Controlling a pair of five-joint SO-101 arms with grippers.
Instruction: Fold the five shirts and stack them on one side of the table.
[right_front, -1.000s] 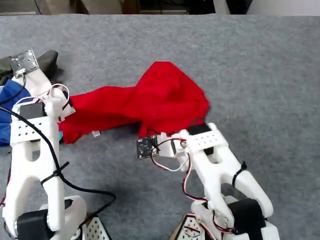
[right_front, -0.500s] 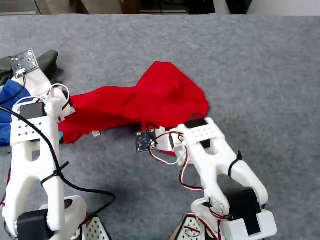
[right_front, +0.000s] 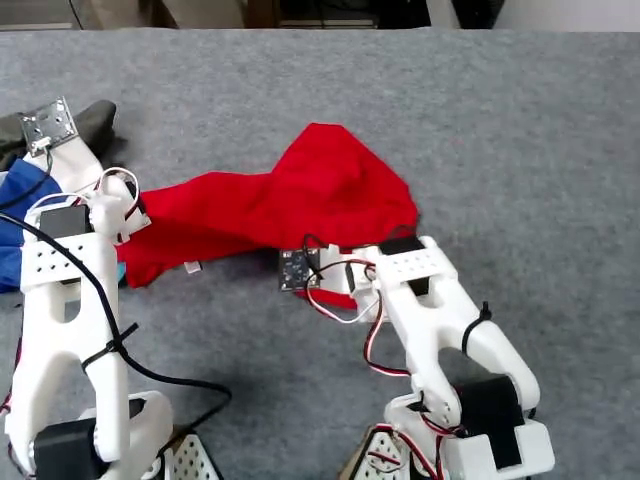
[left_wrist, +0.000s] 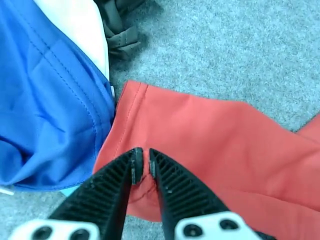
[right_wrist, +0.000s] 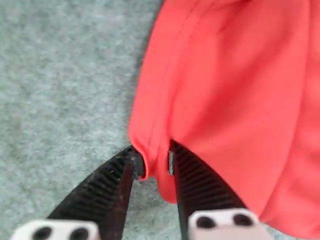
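One pinch on one red shirt (right_front: 300, 200), a second closing. Lies mid-table, bunched, not yet folded. Left gripper (left_wrist: 142, 162): clamped on the hem at the shirt's left end, just beside the blue shirt (left_wrist: 45, 100) (touching it, by the look of the seam). Right gripper (right_wrist: 152, 162): closing on a fold of the near edge, toward the shirt's right end. Long axis: runs across the table (right_front: 520, 150) from one arm to the other, each end nearer its own arm. Judged step: spreading the cloth flat before folding. Calls for pulling the two grip points apart along that axis. Risk: dragging the blue shirt along on the left. Dark shirt (left_wrist: 122, 25) and white cloth (left_wrist: 77, 20) heaped past the blue one, at the table's left side.
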